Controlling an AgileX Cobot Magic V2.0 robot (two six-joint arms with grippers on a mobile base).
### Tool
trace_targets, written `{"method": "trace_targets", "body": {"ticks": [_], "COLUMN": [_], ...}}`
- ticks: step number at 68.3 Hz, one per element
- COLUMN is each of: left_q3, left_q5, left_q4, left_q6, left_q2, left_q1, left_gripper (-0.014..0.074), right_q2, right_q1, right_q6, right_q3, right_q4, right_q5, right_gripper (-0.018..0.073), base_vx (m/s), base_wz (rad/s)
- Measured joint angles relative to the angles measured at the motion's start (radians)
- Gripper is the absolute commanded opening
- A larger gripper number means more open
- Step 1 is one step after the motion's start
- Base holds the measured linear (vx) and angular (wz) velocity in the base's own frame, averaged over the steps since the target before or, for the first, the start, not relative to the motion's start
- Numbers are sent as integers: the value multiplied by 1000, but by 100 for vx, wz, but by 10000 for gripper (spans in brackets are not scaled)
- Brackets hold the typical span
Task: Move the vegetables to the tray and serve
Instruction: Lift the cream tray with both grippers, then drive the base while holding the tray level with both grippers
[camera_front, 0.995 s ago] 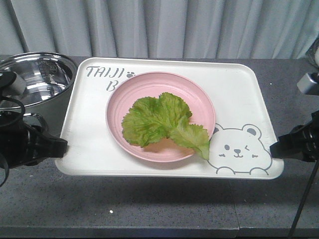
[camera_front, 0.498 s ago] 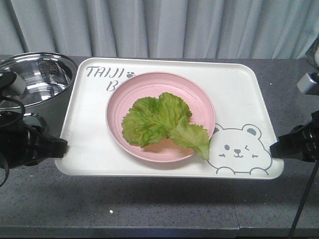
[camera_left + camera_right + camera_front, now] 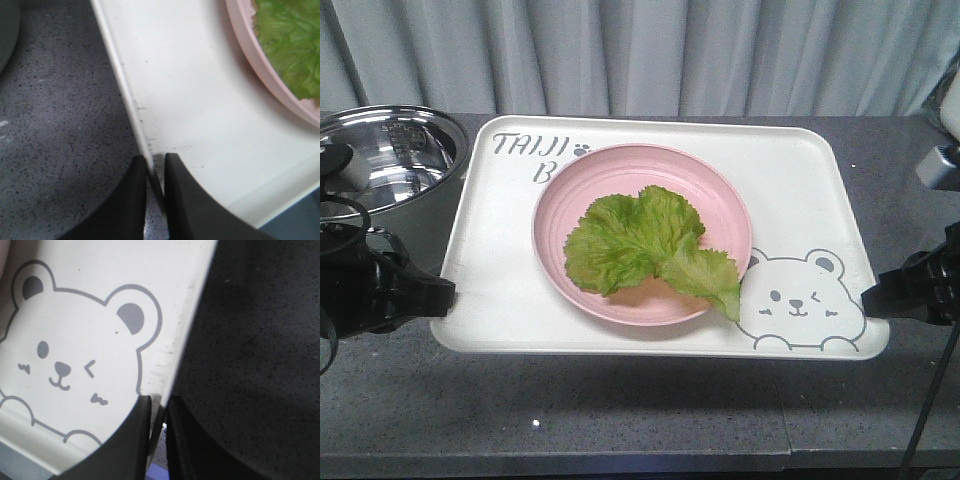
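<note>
While the left pincer and right pincer clamp the tray, a steel pot (shiny) flanks its left edge.

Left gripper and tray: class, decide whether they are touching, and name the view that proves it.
Touching. The left wrist view shows the left gripper pinching the tray rim, a finger pressed against each side.

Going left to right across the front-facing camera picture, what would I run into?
Left tool pinching the tray edge → lettuce → winking bear drawing → right tool pinching the opposite edge.
</note>
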Motion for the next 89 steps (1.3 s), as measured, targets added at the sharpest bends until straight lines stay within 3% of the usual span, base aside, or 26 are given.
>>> {"method": "trace_targets", "body": {"ticks": [89], "left_q3": [0], "left_q5": [1], "left_q4": [0], "left_q6": [0], "left_q2": [0], "left_q1": [0], "left_gripper": [-7], "right_q2": [0], "right_q1": [0], "right_q6": [0], "right_q3": [0], "right_q4": [0], "right_q5": [0], "right_gripper": [-3], "base_vx": [-2], "base_wz": [-32]}}
